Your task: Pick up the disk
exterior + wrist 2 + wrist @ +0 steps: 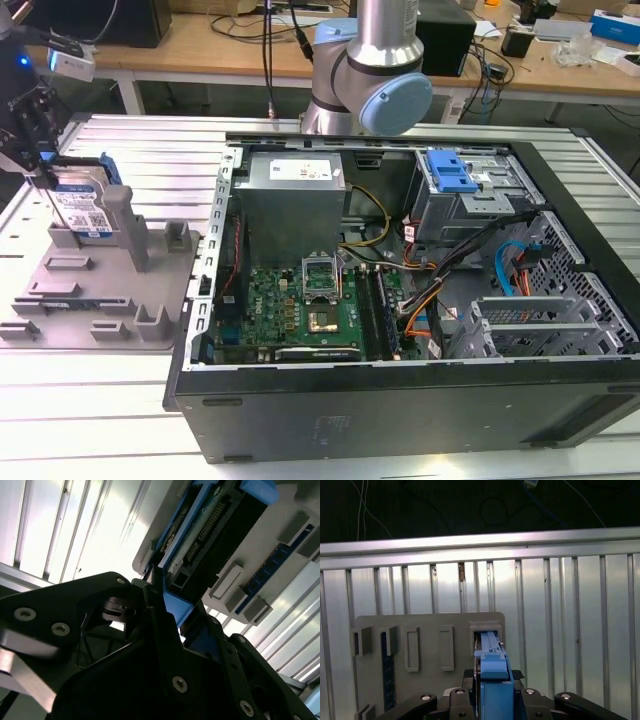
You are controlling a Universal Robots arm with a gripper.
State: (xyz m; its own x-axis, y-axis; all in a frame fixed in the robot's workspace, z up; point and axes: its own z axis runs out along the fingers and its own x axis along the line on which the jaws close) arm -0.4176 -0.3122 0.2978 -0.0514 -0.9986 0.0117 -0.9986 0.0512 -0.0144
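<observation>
The disk [85,205] stands on edge in a slot at the back of the grey fixture [100,300], at the exterior view's left; its white-and-blue label faces the camera. My gripper [45,178] hangs over it from above. In both wrist views the black fingers press against either side of the disk's blue frame edge [492,675], so the gripper [493,700] is shut on the disk. The second wrist view has the disk's dark underside and connector [210,525] running away from the gripper [165,605], its far end still low in the fixture [227,582].
An open computer case [400,250] fills the middle and the exterior view's right, with a blue drive bracket [450,175] inside. The arm's base [370,70] rises behind it. The fixture's upright posts [125,215] stand close beside the disk. Everything rests on a slatted metal table [90,420].
</observation>
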